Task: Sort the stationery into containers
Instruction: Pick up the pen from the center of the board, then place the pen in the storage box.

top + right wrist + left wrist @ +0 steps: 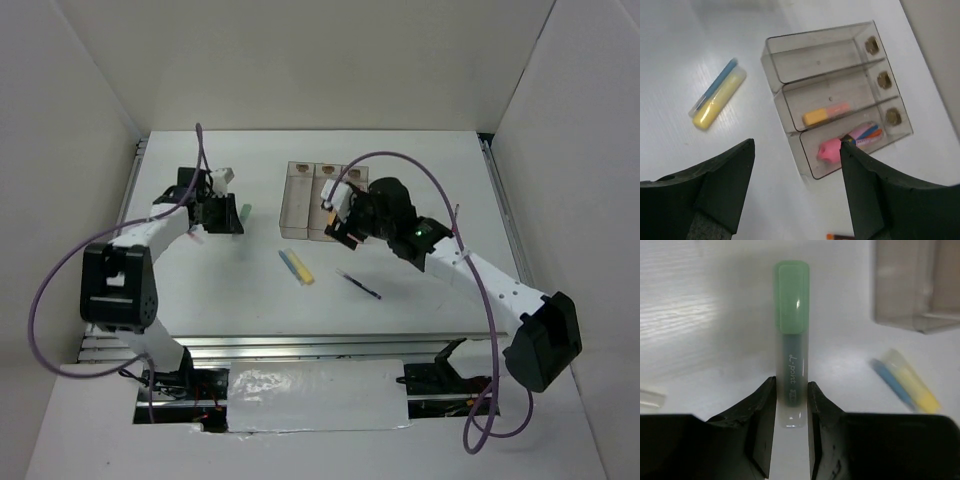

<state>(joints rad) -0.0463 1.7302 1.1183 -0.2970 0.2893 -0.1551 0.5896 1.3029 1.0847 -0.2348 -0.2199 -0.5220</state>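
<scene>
Translucent marker with pale green cap [792, 340] is held above white table [690, 315], left of three joined clear plastic bins [920, 285]. Long axis runs straight out from left gripper [791, 390], cap end farthest away. Jaws press both sides of barrel's near end, gripping it. Left arm far nearer. Right gripper [796, 145] spread wide, empty, above bins, well apart from marker. Yellow and blue pens [910, 387] lie side by side nearby.
</scene>
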